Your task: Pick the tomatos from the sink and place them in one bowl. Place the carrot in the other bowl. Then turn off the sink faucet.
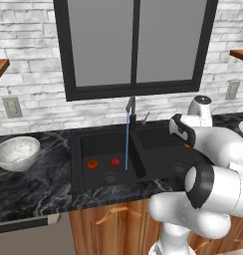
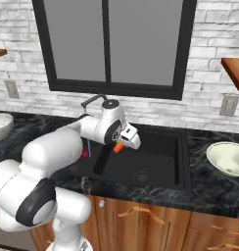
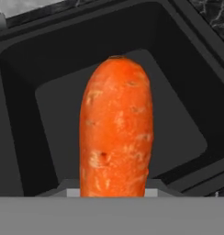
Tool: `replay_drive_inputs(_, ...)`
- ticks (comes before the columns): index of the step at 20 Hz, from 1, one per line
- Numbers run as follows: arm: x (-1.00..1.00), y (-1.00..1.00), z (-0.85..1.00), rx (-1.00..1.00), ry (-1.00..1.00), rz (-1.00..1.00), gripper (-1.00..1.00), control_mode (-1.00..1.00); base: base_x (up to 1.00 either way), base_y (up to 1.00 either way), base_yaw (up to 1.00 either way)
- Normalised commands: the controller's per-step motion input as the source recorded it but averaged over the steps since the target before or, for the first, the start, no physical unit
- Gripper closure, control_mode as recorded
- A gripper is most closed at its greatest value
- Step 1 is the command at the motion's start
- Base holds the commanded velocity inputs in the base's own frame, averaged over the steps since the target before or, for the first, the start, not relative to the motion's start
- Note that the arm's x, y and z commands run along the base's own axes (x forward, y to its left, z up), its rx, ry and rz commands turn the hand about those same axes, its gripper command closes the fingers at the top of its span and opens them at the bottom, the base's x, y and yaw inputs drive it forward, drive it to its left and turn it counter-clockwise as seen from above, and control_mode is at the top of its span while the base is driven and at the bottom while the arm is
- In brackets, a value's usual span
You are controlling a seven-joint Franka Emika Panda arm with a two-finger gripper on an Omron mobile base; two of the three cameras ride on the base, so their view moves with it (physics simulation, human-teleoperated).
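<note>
Pincer (image 2: 122,145) clamped on tapered orange carrot (image 3: 116,128), held over right basin of black double sink (image 2: 160,162). Carrot's long axis runs along pincer, tip forward. Smooth pale cream-greenish bowl (image 2: 228,158) sits on dark marbled worktop (image 2: 209,188) at 3 o'clock from pincer, well apart; likely next target.

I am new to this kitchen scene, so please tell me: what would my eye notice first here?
First, the orange carrot held in the gripper above the right basin of the black sink. Next, the faucet with a thin blue stream running, and two red tomatoes in the left basin.
</note>
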Motion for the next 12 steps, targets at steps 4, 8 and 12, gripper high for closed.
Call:
replay_drive_inputs(4, 0.0, -0.94, 0.13, -0.02, 0.0, 0.0, 1.0, -1.0, 0.0, 0.0, 0.0)
replay_drive_inputs(8, 0.0, -0.84, 0.12, -0.01, 0.0, 0.0, 1.0, -1.0, 0.0, 0.0, 0.0)
replay_drive_inputs(12, 0.01, -0.67, 0.07, 0.0, 0.0, 0.0, 1.0, -1.0, 0.0, 0.0, 0.0)
